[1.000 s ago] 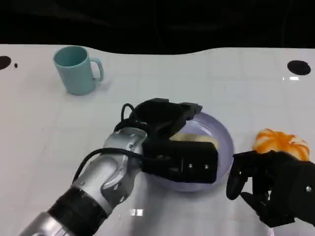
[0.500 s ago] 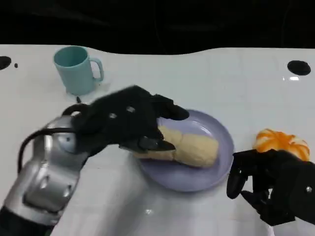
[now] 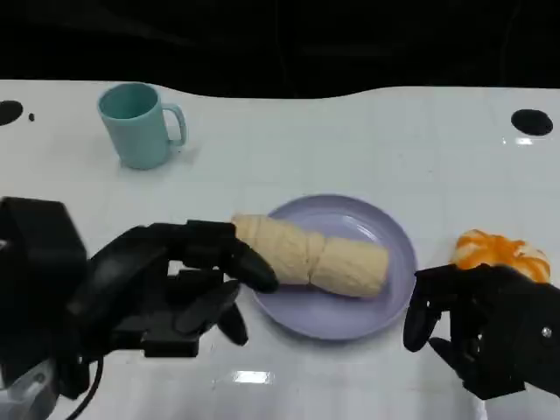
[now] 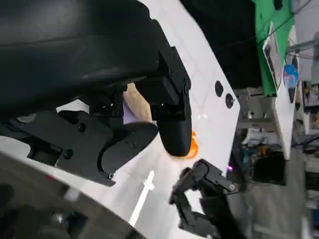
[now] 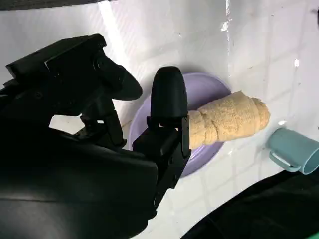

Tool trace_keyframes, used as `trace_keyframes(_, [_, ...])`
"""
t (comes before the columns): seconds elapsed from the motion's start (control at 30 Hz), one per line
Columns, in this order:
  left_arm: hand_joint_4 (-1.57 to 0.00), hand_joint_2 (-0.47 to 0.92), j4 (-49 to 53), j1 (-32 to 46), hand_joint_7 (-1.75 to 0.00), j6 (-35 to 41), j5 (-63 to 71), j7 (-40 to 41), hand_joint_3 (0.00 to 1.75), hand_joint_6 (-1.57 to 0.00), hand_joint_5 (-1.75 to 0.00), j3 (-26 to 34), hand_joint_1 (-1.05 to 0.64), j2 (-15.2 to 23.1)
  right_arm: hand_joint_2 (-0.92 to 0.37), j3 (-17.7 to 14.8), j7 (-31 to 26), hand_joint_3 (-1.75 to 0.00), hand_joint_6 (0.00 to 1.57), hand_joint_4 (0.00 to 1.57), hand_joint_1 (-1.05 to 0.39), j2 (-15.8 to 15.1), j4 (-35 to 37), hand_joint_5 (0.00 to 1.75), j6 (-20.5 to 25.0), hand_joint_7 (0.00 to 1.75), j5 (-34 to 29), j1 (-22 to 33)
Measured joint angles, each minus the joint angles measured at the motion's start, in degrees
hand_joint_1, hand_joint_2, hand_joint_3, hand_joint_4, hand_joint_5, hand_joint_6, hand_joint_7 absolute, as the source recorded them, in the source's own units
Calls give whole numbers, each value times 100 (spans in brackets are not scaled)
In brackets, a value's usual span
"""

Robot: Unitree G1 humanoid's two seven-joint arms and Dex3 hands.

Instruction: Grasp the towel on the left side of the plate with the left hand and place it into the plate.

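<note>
The towel (image 3: 311, 254), a rolled beige bundle, lies across the plate (image 3: 350, 311), with its left end poking just over the plate's left rim. We judge the placing as good as done, so the step in hand is to draw our left robot hand (image 3: 166, 284) clear. That hand sits just left of the plate with its fingers mostly closed and nothing in them; one fingertip is close beside the roll's overhanging end, and we cannot tell whether they touch. To do this well, we would lift first and then pull toward the near left corner of the surface (image 3: 367, 140), keeping the fingers clear so none hooks the cloth and drags the roll off the rim. A sideways sweep seems the likeliest way to spoil it.

Our right robot hand (image 3: 481, 328) rests by the near right edge, fingers curled inward around nothing, close to the plate's right side. An orange thing (image 3: 499, 251) lies just beyond it, near the plate but apart from it. A teal mug (image 3: 136, 125) stands toward the far left, well away from the plate. We expect none of these to block a retreat toward the near left; only the towel's overhanging end needs care.
</note>
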Motion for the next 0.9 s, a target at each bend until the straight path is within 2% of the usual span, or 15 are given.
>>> trace_keyframes(0.1, [-74,50,-171,97,-142,515,-382,202,134,-73,-174,180,-10,12,-61,-13,0,-102,69,71,0,-1,31,173,-31,139,13,3])
trace_keyframes(0.23, [-82,54,-341,174,-159,1044,-709,453,126,-76,-175,305,-11,98,-60,-59,0,-103,69,71,0,-5,47,174,-93,139,54,20])
trace_keyframes(0.37, [-84,53,-141,94,-164,1406,-812,627,129,-74,-175,270,-10,235,-60,-137,0,-104,69,71,-1,-21,48,174,-131,139,74,30])
trace_keyframes(0.57, [-83,53,207,-34,-167,1480,-961,696,129,-71,-175,227,-12,262,-60,-220,6,-103,70,71,0,-58,60,173,-160,139,89,69])
trace_keyframes(0.73, [-83,49,388,-61,-168,1370,-966,719,133,-72,-175,79,-11,332,-57,-231,6,-107,71,73,1,-61,203,171,-437,139,89,98])
trace_keyframes(0.9, [-83,49,457,-61,-168,1271,-967,791,135,-72,-175,36,-10,363,-58,-241,6,-106,70,72,0,-62,265,172,-483,139,93,112])
